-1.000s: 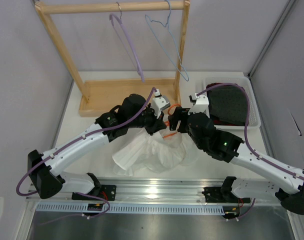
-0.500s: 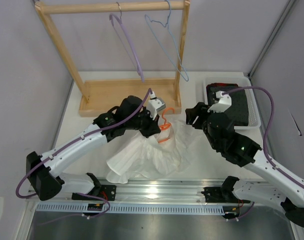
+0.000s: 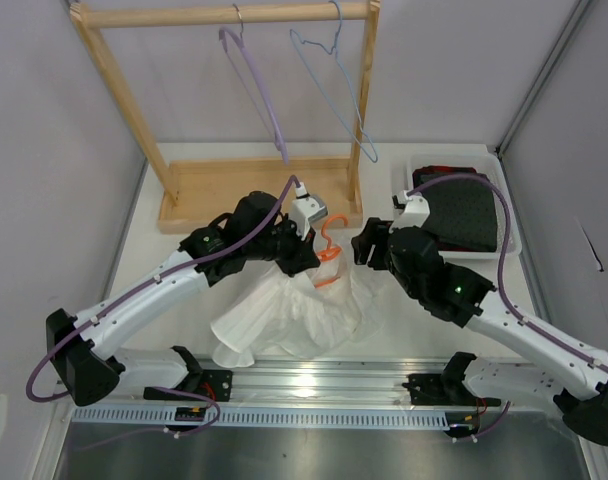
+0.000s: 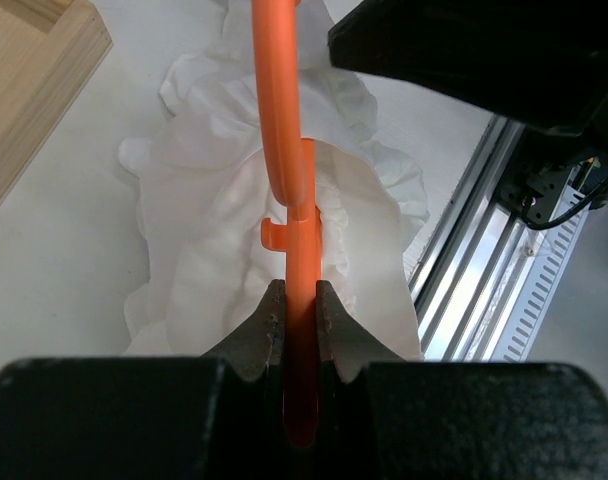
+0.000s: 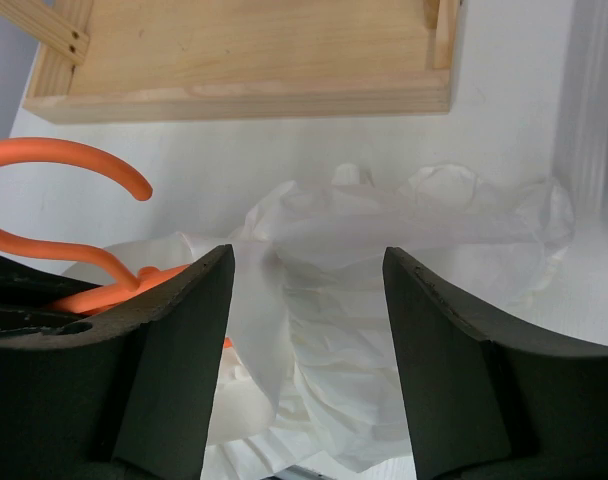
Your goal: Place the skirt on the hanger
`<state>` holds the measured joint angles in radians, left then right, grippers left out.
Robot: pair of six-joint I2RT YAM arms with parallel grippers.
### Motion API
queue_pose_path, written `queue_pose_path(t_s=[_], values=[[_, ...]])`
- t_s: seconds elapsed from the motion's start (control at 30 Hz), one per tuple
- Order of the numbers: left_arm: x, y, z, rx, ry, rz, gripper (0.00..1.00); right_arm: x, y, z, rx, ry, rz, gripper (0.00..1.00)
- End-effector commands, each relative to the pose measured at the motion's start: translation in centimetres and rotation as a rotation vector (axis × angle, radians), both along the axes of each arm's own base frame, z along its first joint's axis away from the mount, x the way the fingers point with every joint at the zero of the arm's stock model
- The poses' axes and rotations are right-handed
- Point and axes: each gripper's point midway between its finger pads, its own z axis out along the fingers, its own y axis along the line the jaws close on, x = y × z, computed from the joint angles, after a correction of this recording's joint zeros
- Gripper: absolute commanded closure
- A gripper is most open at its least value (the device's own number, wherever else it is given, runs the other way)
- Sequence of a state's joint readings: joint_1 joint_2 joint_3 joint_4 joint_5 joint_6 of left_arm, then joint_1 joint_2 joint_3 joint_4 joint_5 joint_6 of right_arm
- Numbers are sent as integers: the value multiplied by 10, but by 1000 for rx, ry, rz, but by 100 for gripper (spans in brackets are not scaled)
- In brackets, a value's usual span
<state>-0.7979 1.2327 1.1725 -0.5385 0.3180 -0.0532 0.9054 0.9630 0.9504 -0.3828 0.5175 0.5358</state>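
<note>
Nearest, along the table's front edge: a metal rail [image 3: 314, 378] carrying both arm bases. Just beyond it, spread on the white table [image 3: 409, 335] between the two arms: the skirt [image 3: 284, 318], white and ruffled, crumpled in a loose heap, its far edge bunched up under the grippers.

Above that far edge: the left gripper [image 3: 312, 262], reaching in from the left, pinching one shoulder of the hanger [image 3: 333, 252]. Through the left wrist camera, bright orange plastic clamped between both fingertips [image 4: 269, 322], rising out of the jaws past a small notch, with skirt frills lying beneath. Hook curling up and over, clear of the cloth. Part of the hanger sits inside the skirt.

Just right of the hook: the right gripper [image 3: 364, 243], spread wide with nothing between its fingers, aimed over the skirt's ruffled edge; contact with the fabric not discernible.

Farther right: a white tray [image 3: 511, 235] holding dark folded cloth [image 3: 469, 210].

At the back: a wooden rack [image 3: 254, 185], with a lilac hanger [image 3: 264, 100] and a pale blue wire hanger [image 3: 333, 98] hung from its top rail.
</note>
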Motion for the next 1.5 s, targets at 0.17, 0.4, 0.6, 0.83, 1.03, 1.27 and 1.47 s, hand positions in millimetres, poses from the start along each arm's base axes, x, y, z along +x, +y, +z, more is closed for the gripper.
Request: queue_pose_path(t_s=[0.17,0.4,0.6,0.83,1.03,1.27,1.47], values=[[-1,-2,42,-93,-63,-8,100,-1,10,-5,31,17,30,34],[-2,0,50,-108,-76,-5,100,-5,12,-15,36,50,42,47],[-5,1,55,-120,-82,-12,100,-3,10,-17,44,51,27,66],[-15,6,67,-139,-94,-40,100,12,0,-12,62,46,-15,100],[-24,21,71,-126,-112,-24,100,22,-7,-5,51,41,-39,100],[-14,61,70,-26,-106,181,100,21,-9,25,86,0,-33,34],[15,121,46,69,-23,502,100,25,-12,57,91,-33,-44,26]])
